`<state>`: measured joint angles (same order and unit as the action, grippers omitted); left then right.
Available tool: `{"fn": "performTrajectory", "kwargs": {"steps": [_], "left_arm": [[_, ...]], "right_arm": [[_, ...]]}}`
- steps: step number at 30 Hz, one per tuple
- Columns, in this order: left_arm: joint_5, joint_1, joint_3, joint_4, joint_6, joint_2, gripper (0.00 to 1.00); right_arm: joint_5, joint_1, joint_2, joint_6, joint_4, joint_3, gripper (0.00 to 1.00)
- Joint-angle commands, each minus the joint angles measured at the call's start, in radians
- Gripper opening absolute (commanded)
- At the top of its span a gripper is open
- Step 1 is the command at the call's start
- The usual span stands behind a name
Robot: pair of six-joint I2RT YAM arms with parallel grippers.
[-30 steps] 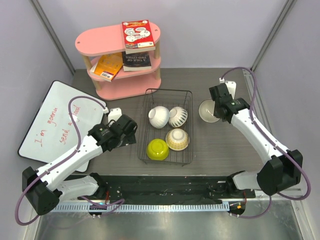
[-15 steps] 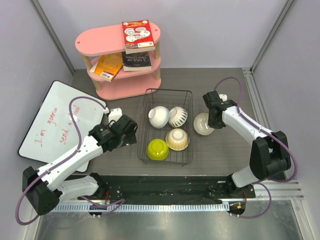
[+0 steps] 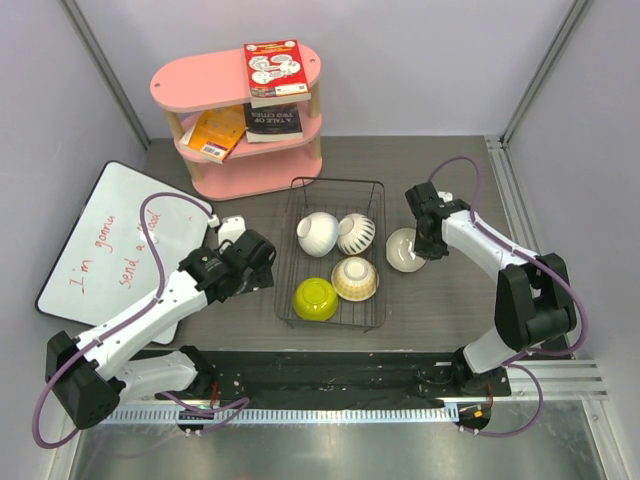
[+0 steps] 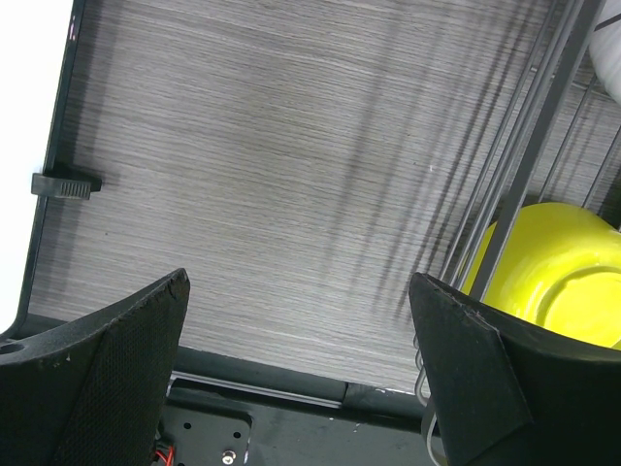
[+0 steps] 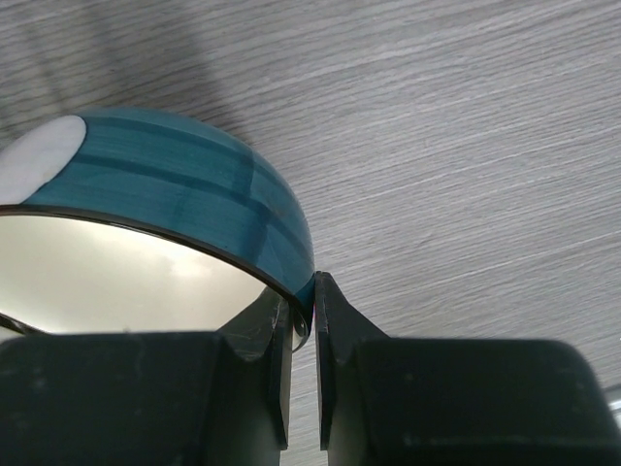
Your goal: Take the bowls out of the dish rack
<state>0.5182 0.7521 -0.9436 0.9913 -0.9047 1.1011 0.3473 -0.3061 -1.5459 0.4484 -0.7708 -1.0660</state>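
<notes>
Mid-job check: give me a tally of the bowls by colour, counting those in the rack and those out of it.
1 bright yellow-green round bowl
3 white or cream round bowls
1 teal-and-white round bowl
Total: 5 bowls

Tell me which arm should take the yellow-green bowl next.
Left. The left gripper is open and empty beside the dish rack, on its left side, close to the yellow-green bowl. The right gripper is shut on the teal bowl at its rim, right of the rack.
</notes>
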Motion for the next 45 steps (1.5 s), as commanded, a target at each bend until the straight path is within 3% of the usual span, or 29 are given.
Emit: {"fn": "performTrajectory", "kwargs": {"steps": [1,4,7,12,14,18,20,23,30,37,45], "left_arm": [[0.011,-0.005,0.008,-0.016,0.006,-0.015,0.94],[0.011,-0.005,0.011,-0.016,0.006,-0.014,0.94],[0.009,-0.004,0.011,-0.014,0.004,-0.012,0.94],[0.011,-0.005,0.009,-0.016,0.004,-0.004,0.94],[0.013,-0.005,0.008,-0.008,0.004,-0.006,0.94],[0.014,-0.003,0.009,-0.010,0.003,-0.017,0.94],[0.014,-0.005,0.008,-0.008,0.001,-0.018,0.94],[0.025,-0.005,-0.006,-0.010,0.016,-0.021,0.94],[0.025,-0.005,-0.132,-0.049,0.145,0.012,0.97],[-0.084,0.009,-0.297,-0.089,0.275,0.215,0.91],[0.066,0.075,-0.504,-0.025,0.450,0.428,0.95]], "right_arm": [[0.005,0.013,0.024,0.016,0.047,-0.006,0.15],[0.021,0.016,0.032,0.019,0.051,0.006,0.16],[0.007,0.027,0.024,0.015,0.054,0.015,0.27],[-0.005,0.032,0.015,0.013,0.059,0.024,0.32],[0.002,0.032,0.026,0.015,0.057,0.023,0.43],[0.005,0.035,0.052,0.006,0.054,0.015,0.44],[0.013,0.039,0.050,0.001,0.036,0.006,0.62],[0.024,0.041,0.069,-0.005,0.001,-0.003,0.69],[0.004,0.041,0.252,0.009,-0.061,-0.049,0.70],[-0.073,0.041,0.355,0.015,-0.114,-0.126,0.72],[-0.168,0.042,0.428,-0.007,-0.094,-0.040,0.72]]}}
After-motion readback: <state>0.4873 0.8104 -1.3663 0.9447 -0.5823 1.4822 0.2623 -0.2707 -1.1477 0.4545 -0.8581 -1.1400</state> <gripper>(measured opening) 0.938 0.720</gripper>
